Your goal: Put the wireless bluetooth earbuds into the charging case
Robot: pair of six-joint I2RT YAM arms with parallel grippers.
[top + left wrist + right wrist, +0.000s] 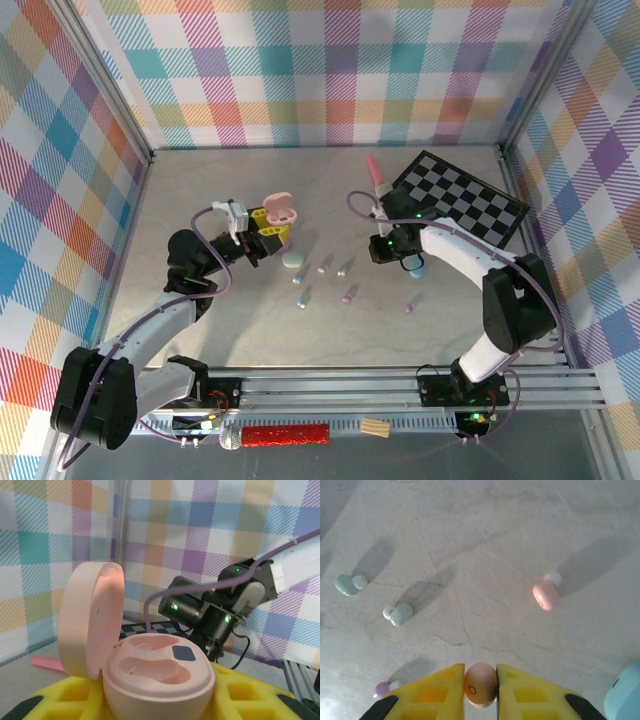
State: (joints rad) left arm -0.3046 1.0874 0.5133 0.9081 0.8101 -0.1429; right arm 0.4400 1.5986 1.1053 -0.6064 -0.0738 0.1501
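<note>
Big open counter (pixel 200 180), with the checkerboard (pixel 460 200) parked at its far right corner, out of play. The left fingers (pixel 272 230) are clamped tight on the pink charging case (pixel 160 675), lid tipped up and wells offered to the partner arm. A blue case (pixel 415 266) sits beside the right fingers (pixel 480 700), which are nearly shut, pinching a pink earbud (pixel 480 684). Some loose buds (pixel 400 614) litter mid-counter, and the way across looks clear.

On the table (pixel 200 190) lie earbuds (pixel 349 295); case (pixel 279 208) to their left; board (pixel 462 198) behind right.
</note>
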